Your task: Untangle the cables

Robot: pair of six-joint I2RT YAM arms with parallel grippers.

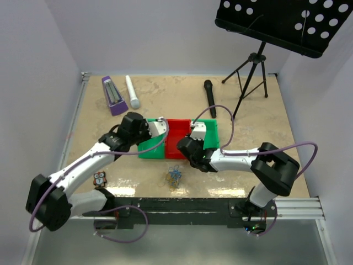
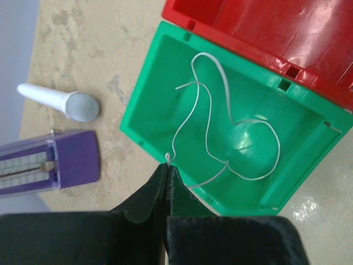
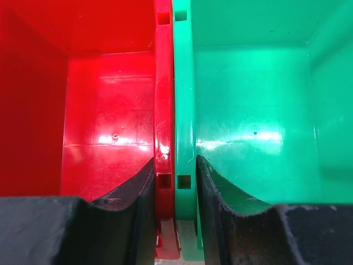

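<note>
A small tangle of blue and orange-yellow cables (image 1: 175, 176) lies on the table in front of the bins. A white cable (image 2: 231, 138) lies looped inside the left green bin (image 2: 160, 105). My left gripper (image 2: 167, 167) is shut on one end of it at the bin's near rim. It also shows in the top view (image 1: 161, 124). My right gripper (image 3: 175, 160) straddles the adjoining walls of the red bin (image 3: 105, 99) and the right green bin (image 3: 248, 99), one finger in each, pressed against the walls. It also shows in the top view (image 1: 194, 133).
A purple metronome (image 1: 113, 95), a white microphone (image 1: 132, 92) and a black microphone (image 1: 210, 98) lie at the back. A music stand's tripod (image 1: 253, 72) stands at the back right. A small owl figure (image 1: 99, 178) sits at the front left.
</note>
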